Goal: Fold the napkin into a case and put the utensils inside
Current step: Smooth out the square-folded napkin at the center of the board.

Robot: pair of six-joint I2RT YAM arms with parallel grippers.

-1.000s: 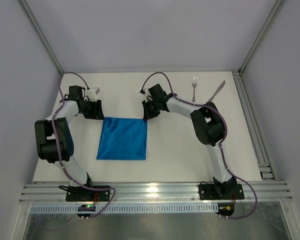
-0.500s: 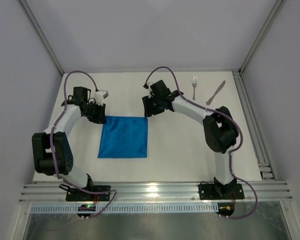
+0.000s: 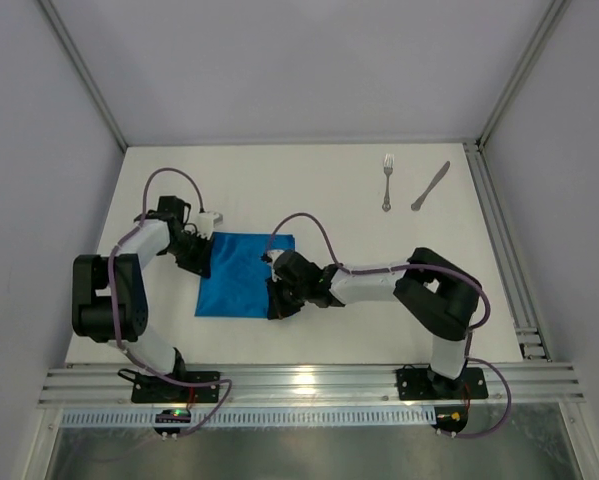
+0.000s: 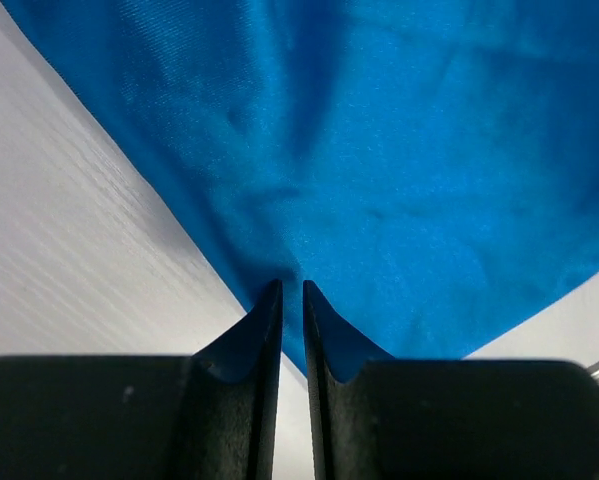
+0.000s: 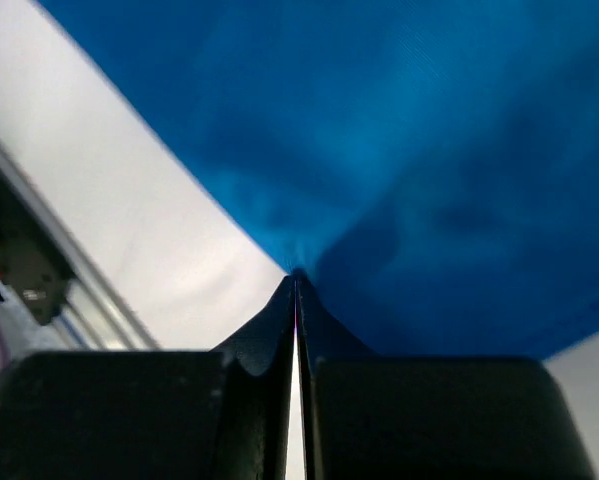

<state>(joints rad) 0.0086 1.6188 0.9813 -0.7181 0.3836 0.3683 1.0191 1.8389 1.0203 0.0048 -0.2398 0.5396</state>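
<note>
The bright blue napkin (image 3: pixel 234 278) lies flat as a square left of the table's middle. My left gripper (image 3: pixel 203 261) sits about midway along its left edge. In the left wrist view the left gripper (image 4: pixel 291 285) has its jaws almost together, with a side edge of the napkin (image 4: pixel 399 180) at the tips. My right gripper (image 3: pixel 275 303) is at the napkin's near right corner. In the right wrist view the right gripper (image 5: pixel 297 275) is shut, and the napkin (image 5: pixel 409 150) puckers at its tips. The fork (image 3: pixel 387 182) and knife (image 3: pixel 430 186) lie at the far right, away from both grippers.
A metal frame rail (image 3: pixel 509 250) runs along the table's right side, and a slotted rail (image 3: pixel 309 380) crosses the near edge by the arm bases. White tabletop (image 3: pixel 359 230) lies between the napkin and the utensils.
My right arm has swung from the napkin's far right corner down to its near right corner and is shut there. The left gripper has slid slightly nearer along the left edge and closed.
</note>
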